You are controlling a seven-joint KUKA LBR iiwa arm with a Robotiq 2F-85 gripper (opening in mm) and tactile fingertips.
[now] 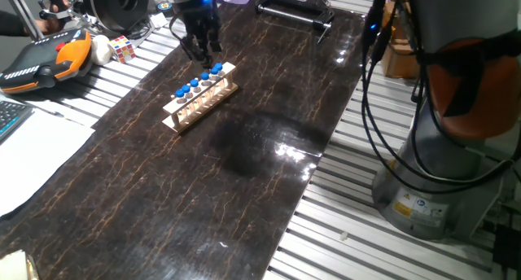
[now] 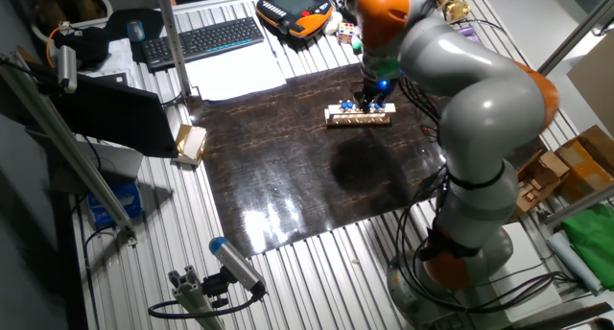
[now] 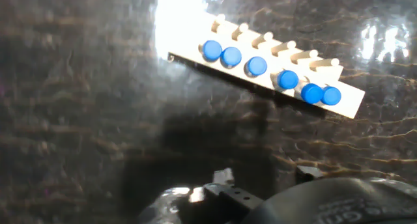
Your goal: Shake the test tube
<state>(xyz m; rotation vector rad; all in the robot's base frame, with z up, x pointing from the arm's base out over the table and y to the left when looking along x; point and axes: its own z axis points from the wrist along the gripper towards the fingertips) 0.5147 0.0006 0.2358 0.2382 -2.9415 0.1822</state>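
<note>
Hand view: rack [image 3: 273,71] amid open tabletop [image 3: 78,107].

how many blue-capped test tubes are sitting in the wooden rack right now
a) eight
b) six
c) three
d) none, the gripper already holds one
b, the hand view shows six round blue caps in a row along the wooden rack, from the test tube at one end to the one at the other end, and the gripper above the rack holds nothing.
</note>
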